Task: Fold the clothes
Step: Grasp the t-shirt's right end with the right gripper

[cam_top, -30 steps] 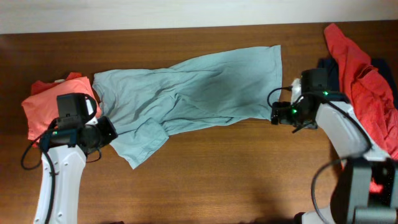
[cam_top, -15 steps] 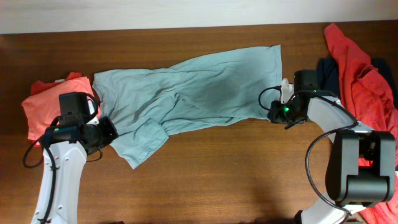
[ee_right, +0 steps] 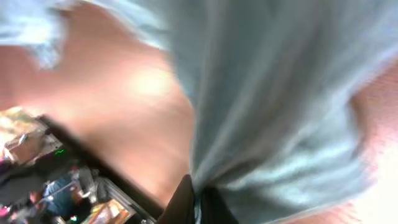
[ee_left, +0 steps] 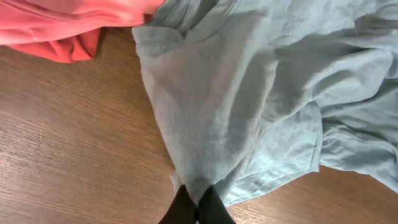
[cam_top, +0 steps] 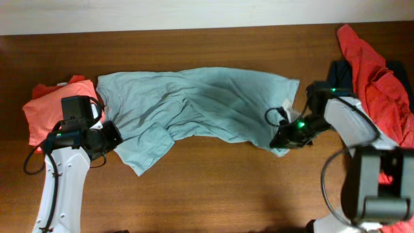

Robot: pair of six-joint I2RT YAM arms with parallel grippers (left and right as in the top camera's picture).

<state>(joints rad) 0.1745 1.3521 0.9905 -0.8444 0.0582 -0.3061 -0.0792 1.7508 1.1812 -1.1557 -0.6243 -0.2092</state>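
The right pincer (cam_top: 279,140) is clamped together on the near right corner of the pale grey-blue T-shirt (cam_top: 194,103). In the wrist view its dark fingertips (ee_right: 198,202) meet on a pinch of cloth that fans up and away from them, though that view is blurred. From this grip the shirt lies to the left and slightly far, its long axis running left to right across the brown table (cam_top: 213,188). At the opposite end the left pincer (cam_top: 111,137) is likewise closed on the shirt's near left edge, just by a sleeve, with the fabric spreading away from it toward the far right. Each arm therefore holds its own end, and the body of the shirt sags rumpled between them. Any fold probably turns on that left-right axis. A coral tee (cam_top: 48,110) lies touching the shirt's left end, and a red and navy heap (cam_top: 375,71) sits beyond the right arm.
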